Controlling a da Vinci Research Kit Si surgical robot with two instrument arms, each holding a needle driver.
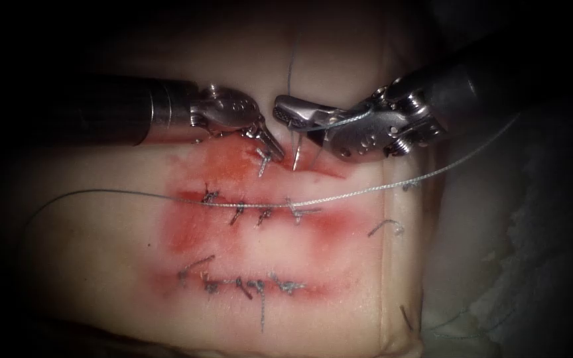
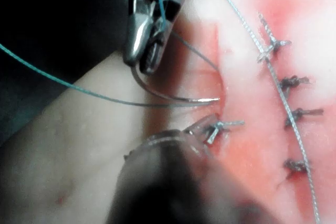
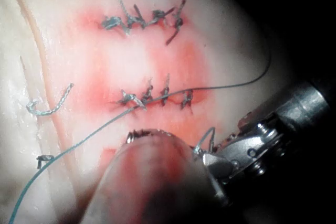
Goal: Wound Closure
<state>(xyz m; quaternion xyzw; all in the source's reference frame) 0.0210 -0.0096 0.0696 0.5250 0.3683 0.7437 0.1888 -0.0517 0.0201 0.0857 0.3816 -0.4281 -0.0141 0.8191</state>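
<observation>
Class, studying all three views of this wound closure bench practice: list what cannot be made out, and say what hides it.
- Needle: the tip meets the tissue at the cut; its depth is hidden by the tissue, left wrist view.
- Left end effector: whether its tips grip the tissue or a stitch is too small to tell, endoscope view.
- Thread: its far end is lost in the dark at the edge, endoscope view.

I've got the tissue [image 3: 79,77] lit up, red fluid [image 3: 173,66] staining it around two stitched rows [image 3: 142,19]. A long thread [image 3: 94,132] sweeps across the nearer row. A cut end of thread [image 3: 50,106] curls alone off to one side. The left tool [image 3: 247,150] sits close, just beside my blurred right tool [image 3: 152,177].
</observation>
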